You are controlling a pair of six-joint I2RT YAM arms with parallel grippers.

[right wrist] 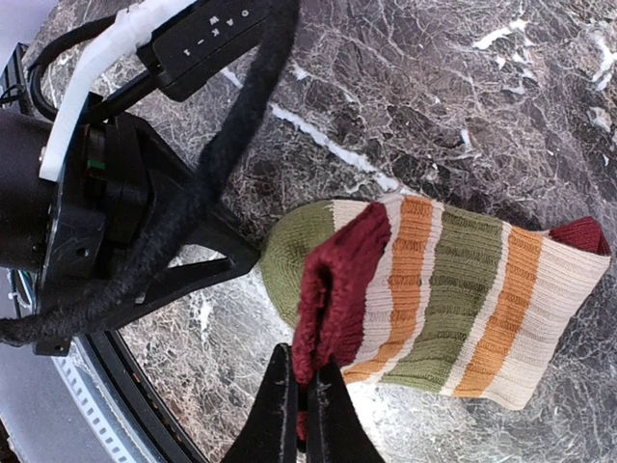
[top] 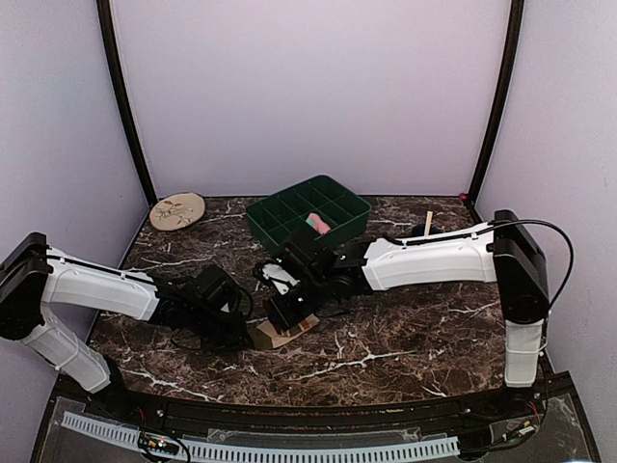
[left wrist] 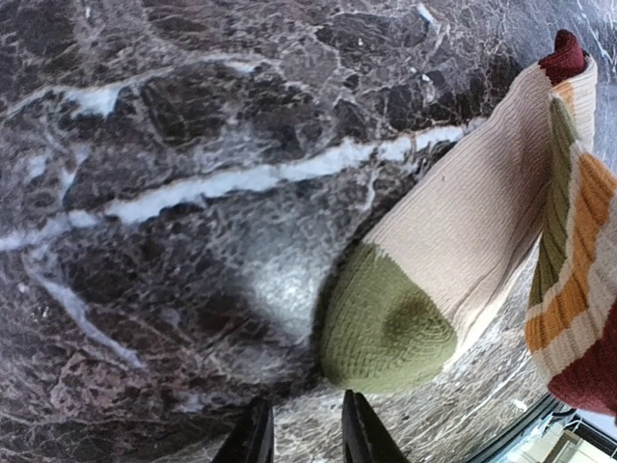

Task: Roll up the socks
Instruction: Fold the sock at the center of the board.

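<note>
Socks lie well apart: the striped sock (right wrist: 453, 299) is on the dark marbled table (top: 415, 338), low in the centre of the overhead view between the two arms. The pink sock (top: 317, 224) rests in one compartment of the green tray (top: 265, 217), higher up near the middle of that frame.

From the right wrist view, the striped sock stretches across the middle, with its olive toe on the left and a maroon heel at the far right edge. Its maroon cuff end is folded back over the orange and olive bands toward the toe. The right fingers (right wrist: 304, 415), at bottom centre of that view, are clenched on this maroon fold.

The left fingers (right wrist: 241, 258) point at the olive toe from the left, their tips just beside it. In the left wrist view they stand a little apart at the bottom edge, with bare marble showing between them and nothing grasped.

A round disc (top: 177, 210) lies at the table's upper left corner in the overhead view.
</note>
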